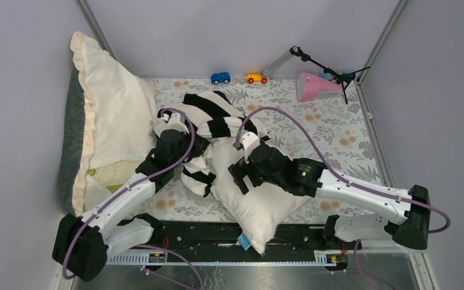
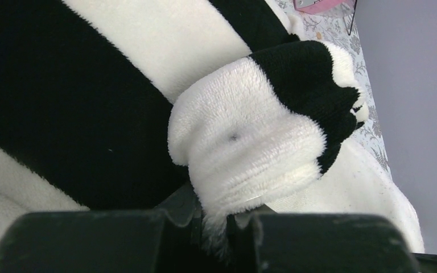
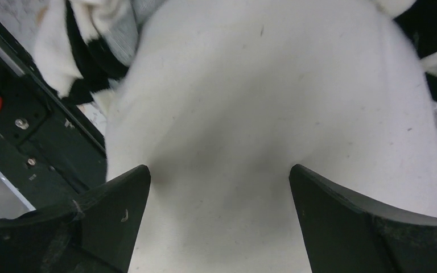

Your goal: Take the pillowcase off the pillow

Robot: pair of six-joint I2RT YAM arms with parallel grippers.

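The black-and-white striped pillowcase (image 1: 217, 118) lies bunched at the table's middle, still over the far end of the off-white pillow (image 1: 260, 199), whose bare near end reaches the front edge. My left gripper (image 1: 178, 145) is shut on a fold of the pillowcase (image 2: 244, 148), the fleece pinched between its jaws. My right gripper (image 1: 241, 175) is open, its fingers (image 3: 114, 210) spread over the bare pillow (image 3: 273, 114) and not yet touching it. The striped fabric (image 3: 85, 51) shows at the top left of the right wrist view.
A cream ruffled-edge pillow (image 1: 109, 115) leans against the left wall. A blue toy car (image 1: 220, 77), an orange toy car (image 1: 255, 78) and a pink object (image 1: 317, 86) with a black stand sit at the back. The black rail (image 1: 217, 235) runs along the front edge.
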